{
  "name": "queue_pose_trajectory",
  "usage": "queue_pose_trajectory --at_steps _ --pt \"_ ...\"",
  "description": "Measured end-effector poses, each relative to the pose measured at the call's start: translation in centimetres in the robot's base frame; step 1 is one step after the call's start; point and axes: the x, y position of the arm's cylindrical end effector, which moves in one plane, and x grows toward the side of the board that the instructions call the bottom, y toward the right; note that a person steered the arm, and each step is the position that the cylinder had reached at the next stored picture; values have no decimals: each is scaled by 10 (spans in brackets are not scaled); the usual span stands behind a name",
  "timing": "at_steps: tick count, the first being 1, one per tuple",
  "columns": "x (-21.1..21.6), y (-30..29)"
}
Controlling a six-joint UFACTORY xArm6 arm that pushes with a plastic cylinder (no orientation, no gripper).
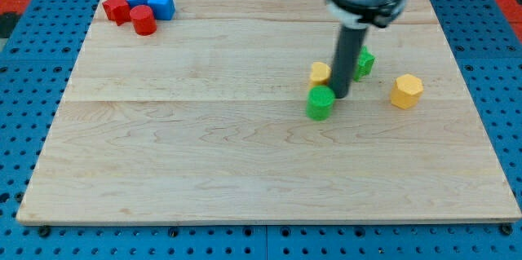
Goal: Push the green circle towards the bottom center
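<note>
One green circle [320, 103] sits right of board center, my tip [340, 97] touching its upper-right edge. No jaws — plain rod. You'd judge it light, rigid, slippery — push thru center.

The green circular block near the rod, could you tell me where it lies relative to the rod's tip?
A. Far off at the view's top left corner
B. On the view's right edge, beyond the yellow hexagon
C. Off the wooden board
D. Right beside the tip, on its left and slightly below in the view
D: the green circular block sits right against my tip, on its left and slightly lower in the view.
</note>
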Motion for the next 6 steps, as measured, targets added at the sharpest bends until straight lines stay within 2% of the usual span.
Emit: queue_pose_trajectory --at_steps 1,2,3,5,6 --pt "5 -38" --pt "39 -38" --pt "69 -65" --pt "69 -9" --pt "95 -28"
